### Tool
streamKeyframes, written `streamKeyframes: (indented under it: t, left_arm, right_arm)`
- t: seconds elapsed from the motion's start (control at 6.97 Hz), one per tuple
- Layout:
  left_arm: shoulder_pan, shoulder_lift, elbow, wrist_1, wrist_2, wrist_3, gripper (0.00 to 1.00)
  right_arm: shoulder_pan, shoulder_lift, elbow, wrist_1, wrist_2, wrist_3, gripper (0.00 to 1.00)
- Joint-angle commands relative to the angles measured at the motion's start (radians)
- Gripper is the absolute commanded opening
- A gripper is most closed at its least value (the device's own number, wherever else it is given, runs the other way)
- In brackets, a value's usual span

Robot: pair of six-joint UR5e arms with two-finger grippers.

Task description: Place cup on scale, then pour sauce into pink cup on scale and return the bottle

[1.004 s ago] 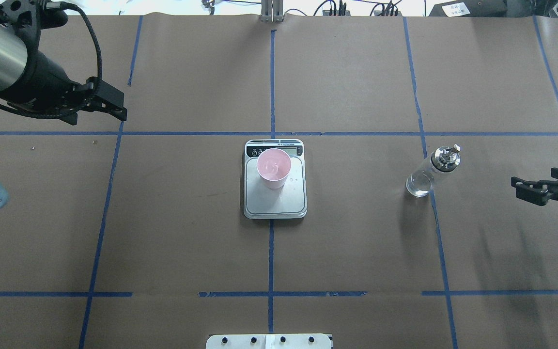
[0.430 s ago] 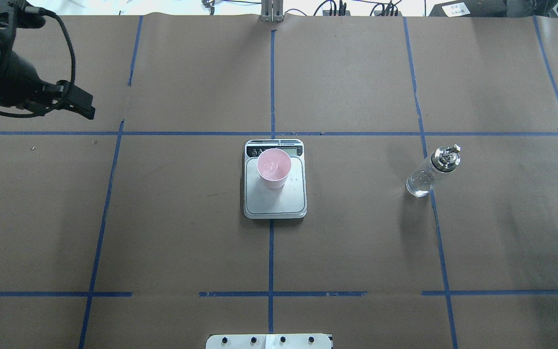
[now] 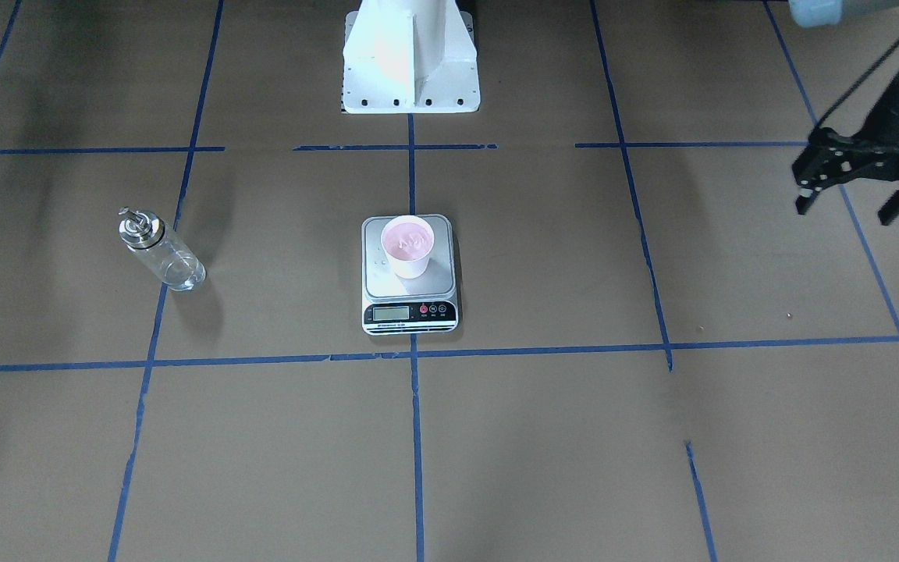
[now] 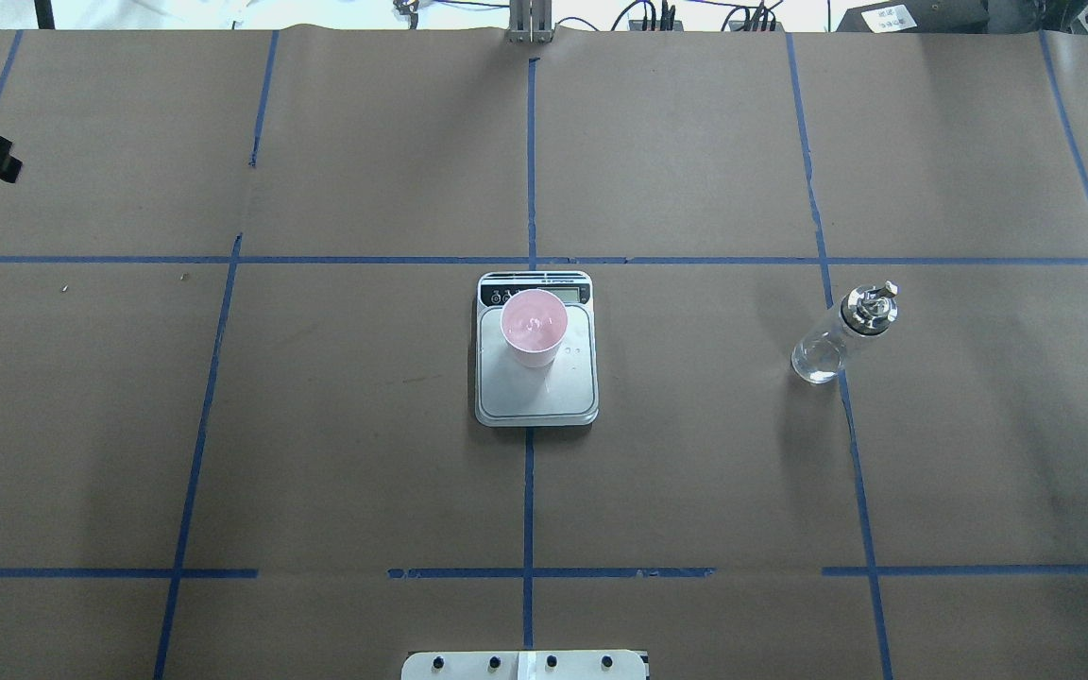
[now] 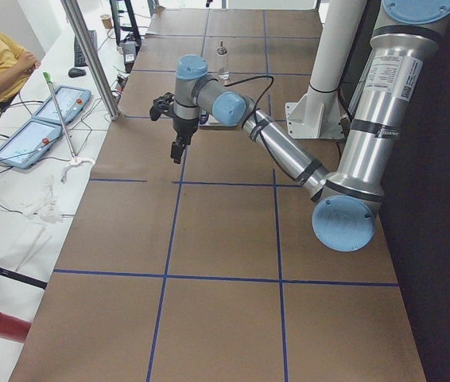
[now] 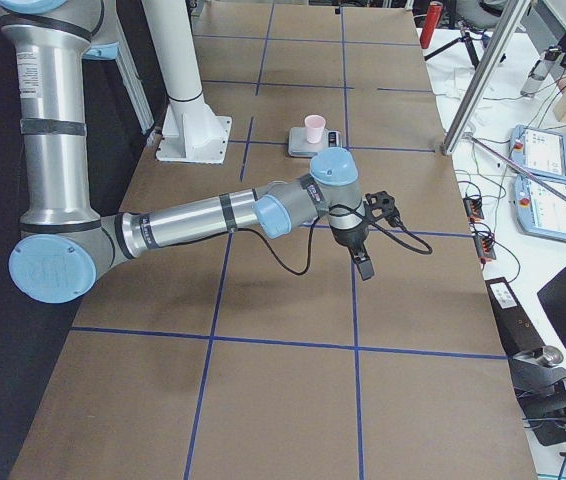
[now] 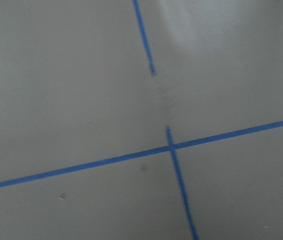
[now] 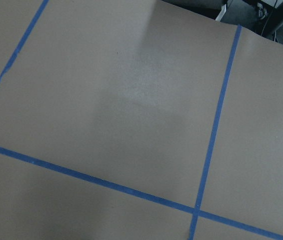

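Exterior front-facing, unlike overhead: left claw [image 3: 843, 212] wide, well apart from scale [image 3: 440, 275].

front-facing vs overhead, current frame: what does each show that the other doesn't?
Front-facing only: most of the left gripper, jaws apart and holding nothing, well off to the side of the scale.
Overhead only: cables along the frame's top edge. Of the left gripper it catches just a black tip at the frame's edge.
Both: the cup standing on the scale, the bottle standing on its own away from it, and no gripper near either.
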Motion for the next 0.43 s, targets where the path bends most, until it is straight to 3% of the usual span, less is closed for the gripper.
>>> streamKeyframes:
  t: [0.0,0.29]
  left_arm:
    - [-0.201,0.005,0.166,-0.002,-0.092,0.29,1.0]
    - [-0.231,0.006,0.191,0.044,-0.158,0.335,1.0]
  right_arm:
    - [0.028,-0.01,-0.004,-0.189,0.074,-0.042,1.0]
    - [0.028,-0.01,-0.009,-0.236,0.11,-0.042,1.0]
